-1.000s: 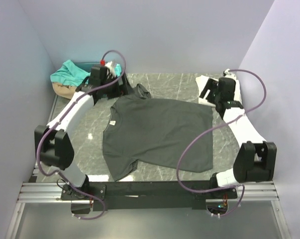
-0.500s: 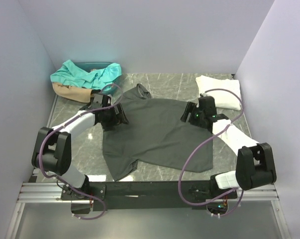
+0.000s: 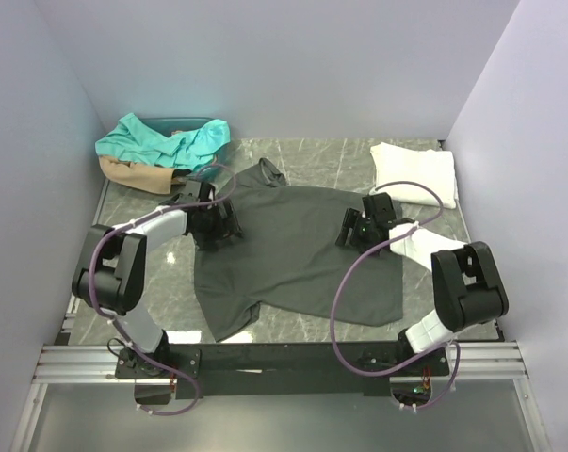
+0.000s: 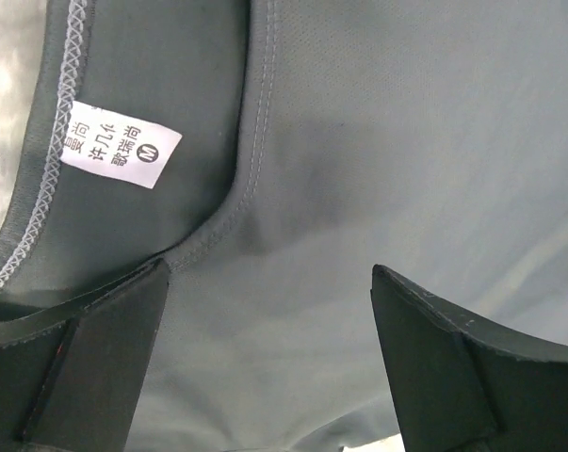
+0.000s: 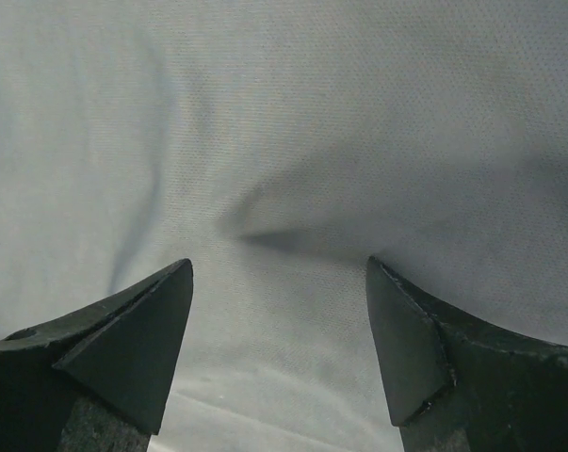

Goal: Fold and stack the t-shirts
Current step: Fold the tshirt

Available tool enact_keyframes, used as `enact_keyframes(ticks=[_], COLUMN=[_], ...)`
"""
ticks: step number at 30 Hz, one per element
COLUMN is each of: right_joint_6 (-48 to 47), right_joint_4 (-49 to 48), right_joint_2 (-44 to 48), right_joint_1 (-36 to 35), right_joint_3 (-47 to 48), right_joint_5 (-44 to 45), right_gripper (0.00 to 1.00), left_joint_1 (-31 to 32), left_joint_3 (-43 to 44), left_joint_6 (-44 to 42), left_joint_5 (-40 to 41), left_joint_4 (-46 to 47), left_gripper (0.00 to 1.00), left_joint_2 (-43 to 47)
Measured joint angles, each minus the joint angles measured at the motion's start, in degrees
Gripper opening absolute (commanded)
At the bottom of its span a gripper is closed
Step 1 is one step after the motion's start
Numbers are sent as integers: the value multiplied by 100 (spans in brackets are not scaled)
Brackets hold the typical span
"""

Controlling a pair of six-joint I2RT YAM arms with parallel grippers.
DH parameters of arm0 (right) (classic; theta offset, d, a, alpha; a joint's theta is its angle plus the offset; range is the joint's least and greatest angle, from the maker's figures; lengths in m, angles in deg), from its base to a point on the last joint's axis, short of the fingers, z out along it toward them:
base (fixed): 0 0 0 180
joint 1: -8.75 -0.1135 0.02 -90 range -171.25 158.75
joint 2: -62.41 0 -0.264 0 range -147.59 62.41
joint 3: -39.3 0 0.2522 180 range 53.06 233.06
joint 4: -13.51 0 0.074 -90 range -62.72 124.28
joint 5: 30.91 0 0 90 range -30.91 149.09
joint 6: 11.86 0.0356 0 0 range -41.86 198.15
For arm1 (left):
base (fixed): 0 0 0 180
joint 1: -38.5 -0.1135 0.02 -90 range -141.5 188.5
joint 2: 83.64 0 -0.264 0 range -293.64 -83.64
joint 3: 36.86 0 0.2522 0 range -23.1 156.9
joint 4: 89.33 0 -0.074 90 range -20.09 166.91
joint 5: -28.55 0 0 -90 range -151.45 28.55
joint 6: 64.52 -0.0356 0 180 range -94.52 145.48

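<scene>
A dark charcoal grey t-shirt (image 3: 298, 254) lies spread flat on the marble table, neck to the left. Its white neck label (image 4: 121, 146) shows in the left wrist view. My left gripper (image 3: 218, 224) is down on the collar area, jaws open, cloth (image 4: 359, 141) between them. My right gripper (image 3: 352, 229) is down on the shirt's upper right part, jaws open over the cloth (image 5: 293, 141). A folded white t-shirt (image 3: 413, 172) lies at the back right. A teal t-shirt (image 3: 161, 141) lies heaped on a tan one (image 3: 128, 174) at the back left.
Purple-grey walls close in the table on the left, back and right. Purple cables loop from both arms over the shirt. A metal rail (image 3: 284, 363) runs along the near edge. Bare marble (image 3: 321, 162) shows behind the grey shirt.
Both arms have swung in from the back corners and come down onto the grey shirt, the left to the collar, the right to the upper right part. The shirt has not moved.
</scene>
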Motion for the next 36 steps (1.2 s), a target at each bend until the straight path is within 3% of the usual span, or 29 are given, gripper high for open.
enact_keyframes(ticks=[10,26,32,36], right_joint_6=[17,37,35,35], right_joint_4=[-46,428,675,719], right_joint_2=[-470,-1561,-1652,-1628], right_joint_1=[-9,-9,-9,-9], right_joint_3=[435,1843,2135,2236], right_joint_5=[-4,-116,-157,-197], right_gripper=[81,81,81,81], left_joint_1=[-17,-216,-98,122], left_joint_3=[726,2946,3307,3049], left_joint_6=[-11,-614,-907,-957], left_joint_5=[109,920,1038,1071], left_joint_4=[63,-715,-846,-831], left_gripper=[95,95,96,96], left_joint_2=[-649,-2098,-2092,-1637])
